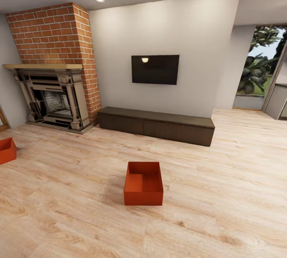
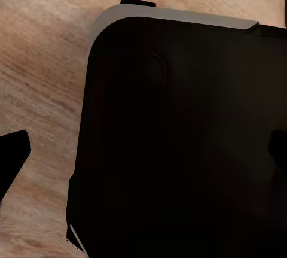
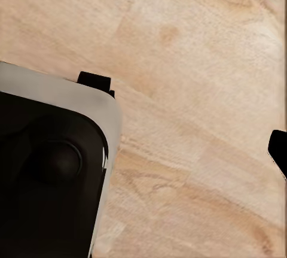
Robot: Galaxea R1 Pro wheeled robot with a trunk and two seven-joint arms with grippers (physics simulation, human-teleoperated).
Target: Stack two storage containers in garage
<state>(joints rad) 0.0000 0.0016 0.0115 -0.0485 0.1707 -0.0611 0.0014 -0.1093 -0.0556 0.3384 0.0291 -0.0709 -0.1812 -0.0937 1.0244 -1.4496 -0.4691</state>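
Far-left bin (image 1: 6, 150): cut off by the frame edge, only its right end shows, so its long axis can't be read. It sits on the wood floor (image 1: 223, 194), left and slightly farther than the other bin, in front of the fireplace (image 1: 54, 98) area and well apart from it.

Fireplace: brick chimney above, stone surround, firebox interior dark and hard to make out.

Centre bin (image 1: 143, 183): fully in view, upright, open top facing up, empty inside. The long axis seems to run near-to-far, short side toward the camera, though foreshortening makes it look close to square. It stands alone on the floor, nearer than the bench (image 1: 156, 125), well apart from it. Wall ribbing is too fine to see here.

Bench: long, dark, low, against the white wall under the TV (image 1: 155, 69). TV is black, with one ceiling light reflected in it.

Far right: window or door opening with foliage outside, partly cut off by the frame.

Left wrist view: dark robot base (image 2: 179, 138) covers most of the picture, wood floor beside it. Left hand fingertips (image 2: 13, 156) peek in at opposite edges, spread wide apart, holding nothing.

Right wrist view: base corner (image 3: 54, 168) over floor. Right hand: one fingertip (image 3: 279, 150) at the edge; can't tell whether it is apart or together.
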